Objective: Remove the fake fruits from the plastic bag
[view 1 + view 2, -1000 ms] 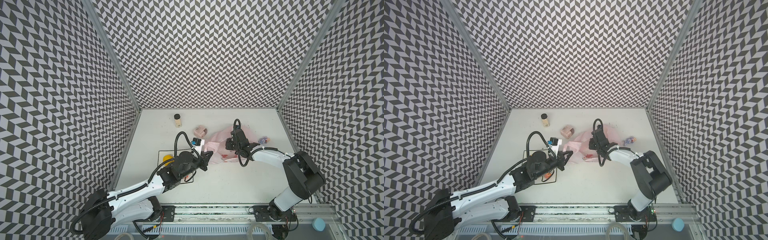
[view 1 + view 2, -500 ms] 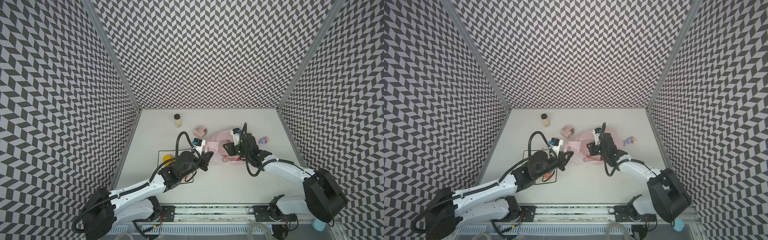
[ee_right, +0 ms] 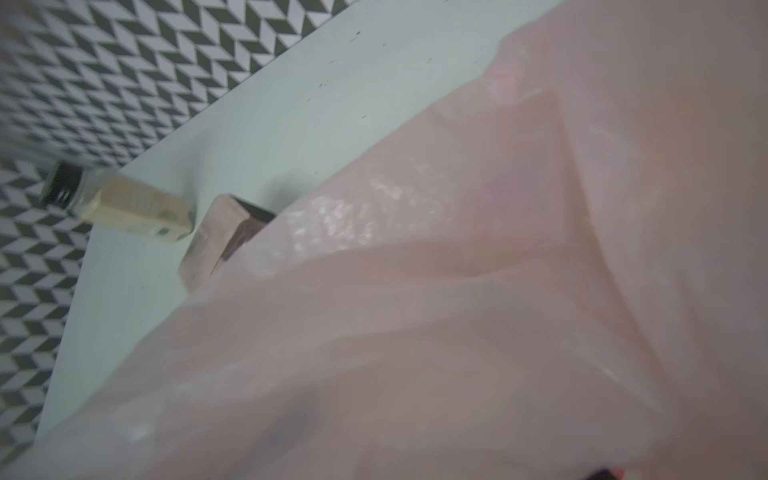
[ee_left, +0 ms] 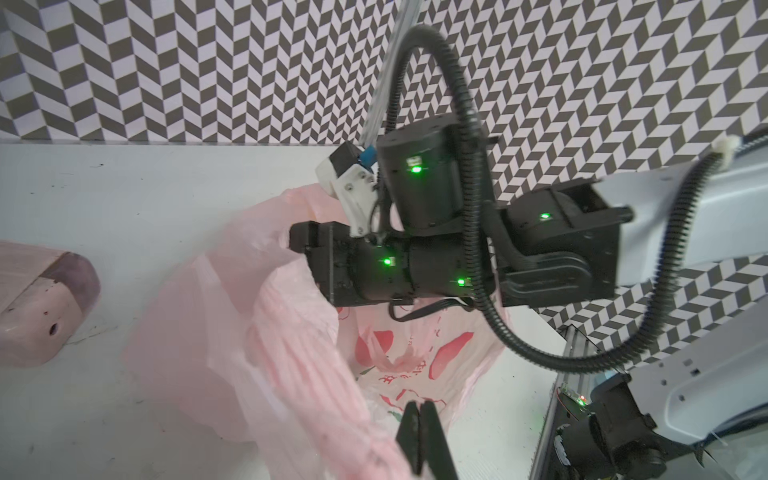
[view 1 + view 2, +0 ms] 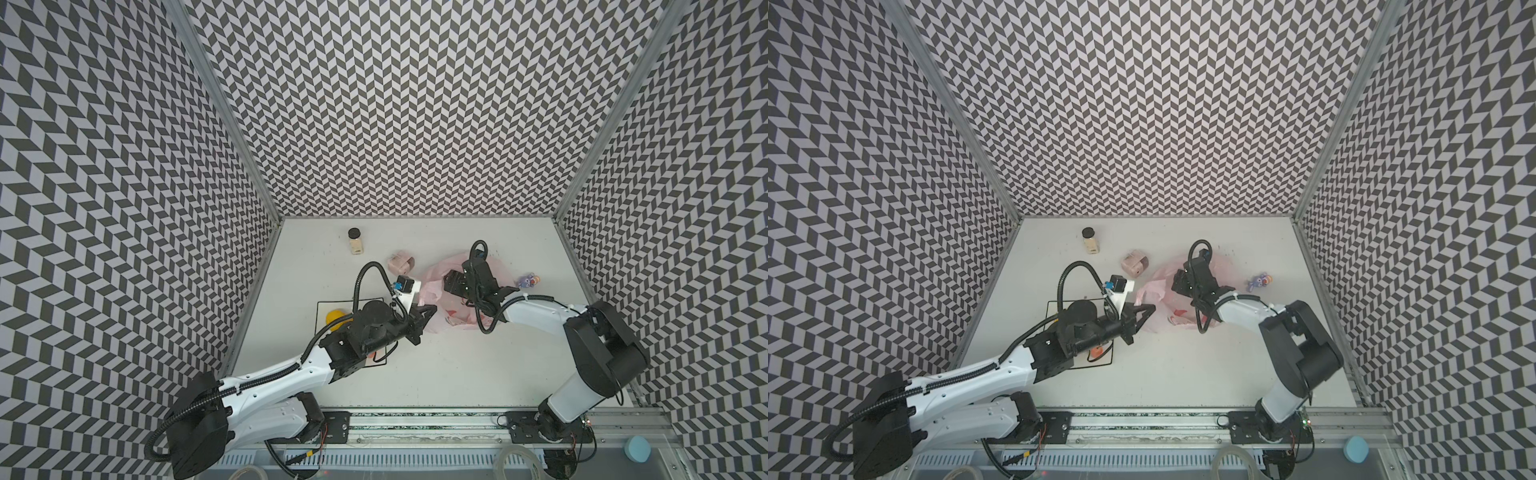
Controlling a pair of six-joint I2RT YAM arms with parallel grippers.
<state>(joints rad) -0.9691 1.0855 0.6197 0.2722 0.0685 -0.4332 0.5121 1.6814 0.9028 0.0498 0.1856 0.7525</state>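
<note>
The pale pink plastic bag (image 5: 455, 322) (image 5: 1156, 291) lies crumpled mid-table, its mouth held up. My left gripper (image 5: 430, 309) (image 4: 419, 415) is shut on the bag's front rim. My right gripper (image 5: 449, 286) (image 5: 1177, 284) reaches into the bag's mouth from the right; the film (image 3: 457, 291) hides its fingers, so their state does not show. On the white black-rimmed plate (image 5: 320, 305) sit a yellow fake fruit (image 5: 334, 318) and a red-orange one (image 5: 1096, 352), partly under my left arm. Any fruit inside the bag is hidden among red prints (image 4: 451, 353).
A black-capped bottle (image 5: 355, 243) lies near the back wall. The beige box (image 5: 401, 262) stands just left of the bag. A small purple toy figure (image 5: 527, 281) is to the bag's right. Patterned walls close in three sides.
My right arm has drawn its elbow back and its gripper has moved left and away into the bag's mouth. The left gripper keeps its hold on the rim, moved slightly to the right.
</note>
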